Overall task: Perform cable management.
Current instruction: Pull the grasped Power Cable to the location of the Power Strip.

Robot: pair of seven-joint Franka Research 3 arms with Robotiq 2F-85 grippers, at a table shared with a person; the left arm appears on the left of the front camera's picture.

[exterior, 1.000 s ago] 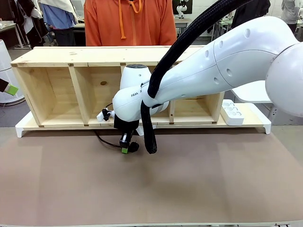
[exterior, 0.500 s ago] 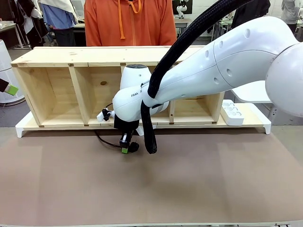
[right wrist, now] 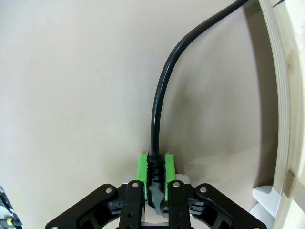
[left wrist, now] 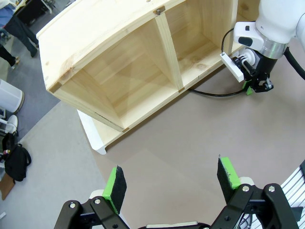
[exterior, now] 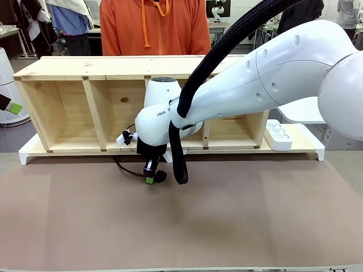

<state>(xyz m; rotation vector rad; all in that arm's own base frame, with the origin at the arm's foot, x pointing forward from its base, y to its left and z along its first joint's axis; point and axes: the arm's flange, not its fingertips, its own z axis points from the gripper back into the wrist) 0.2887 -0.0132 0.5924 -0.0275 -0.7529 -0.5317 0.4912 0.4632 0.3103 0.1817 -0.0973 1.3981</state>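
A person in an orange hoodie (exterior: 154,28) stands behind the wooden shelf (exterior: 113,68), a white power strip (exterior: 278,135) beside it.

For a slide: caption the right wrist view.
Right hand shut on the cable, beside the wooden shelf.

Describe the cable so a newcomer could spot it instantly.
Find the long wooden shelf. On the brown mat just in front of it, the right gripper pinches a thin, smooth black cable; the braided hose hanging beside it is far thicker.
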